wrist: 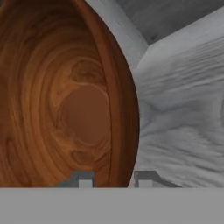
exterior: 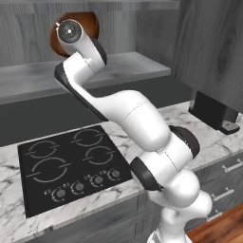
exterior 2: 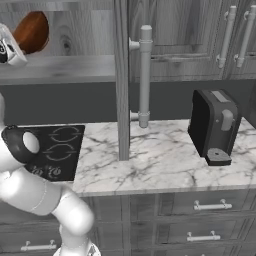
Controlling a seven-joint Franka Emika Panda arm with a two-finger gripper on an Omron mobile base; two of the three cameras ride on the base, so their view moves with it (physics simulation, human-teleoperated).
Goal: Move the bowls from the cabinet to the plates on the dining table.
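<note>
A glossy reddish-brown wooden bowl [wrist: 65, 100] is tipped up on its side in the air above the lower shelf [exterior: 109, 69] of the open cabinet. It also shows behind the hand, bowl [exterior: 90, 21], and at the upper left, bowl [exterior 2: 31, 31]. My gripper [wrist: 113, 179] reaches into the cabinet and is shut on the bowl's rim, one fingertip [wrist: 81, 178] inside the bowl and the other outside. The cabinet door [exterior 2: 121, 75] stands open, edge-on, with its long bar handle [exterior 2: 145, 75]. The plates and the dining table are out of view.
Below the cabinet lies a marble counter [exterior 2: 160, 160] with a black four-ring cooktop [exterior: 71, 161]. A black appliance [exterior 2: 212, 125] stands on the counter at the right. Closed cabinet doors [exterior 2: 200, 30] are at the upper right, and drawers [exterior 2: 210, 205] run under the counter.
</note>
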